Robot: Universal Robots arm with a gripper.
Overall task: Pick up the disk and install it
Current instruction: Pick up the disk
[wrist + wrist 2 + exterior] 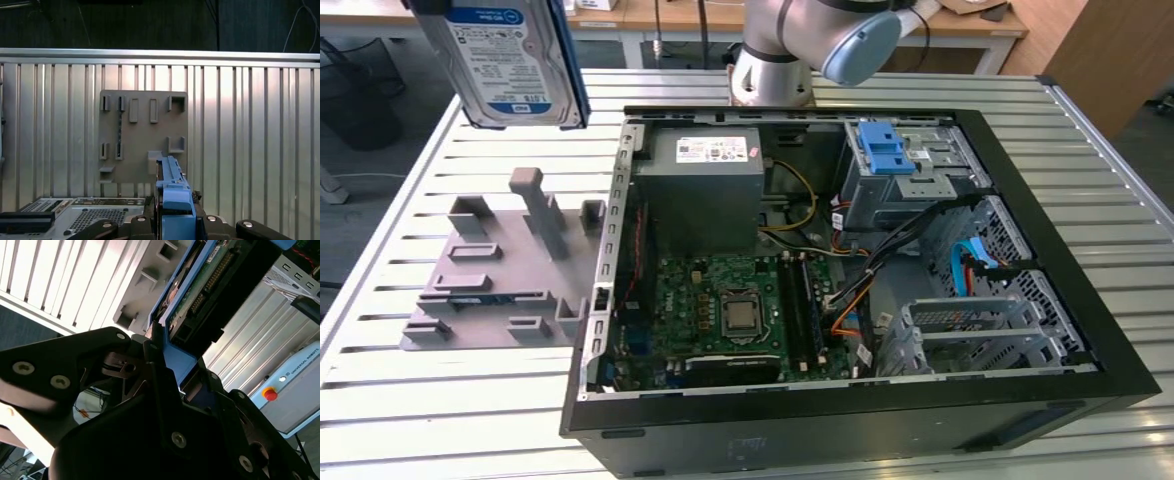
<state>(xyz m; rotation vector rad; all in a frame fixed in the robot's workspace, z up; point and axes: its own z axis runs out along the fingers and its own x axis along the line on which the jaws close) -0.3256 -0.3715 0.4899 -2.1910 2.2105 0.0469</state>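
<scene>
The disk (507,60), a silver-grey drive with a white-and-blue label in a blue bracket, hangs upright in the air at the exterior view's upper left, above the slatted table and left of the open computer case (1067,330). In both wrist views my gripper (162,352) (175,212) holds the disk's blue bracket (172,187). The second wrist view shows the disk's green circuit-board side (200,285) reaching away from the black fingers (150,347). Inside the case, the grey drive cage with a blue latch (894,160) sits at the back right.
A grey printed holder plate (494,270) (142,130) with upright slots lies on the slatted metal table (440,410), below the hanging disk. In the case are a grey power supply box (707,180), a green motherboard (734,310) and loose cables (854,260). The arm's base (774,70) stands behind the case.
</scene>
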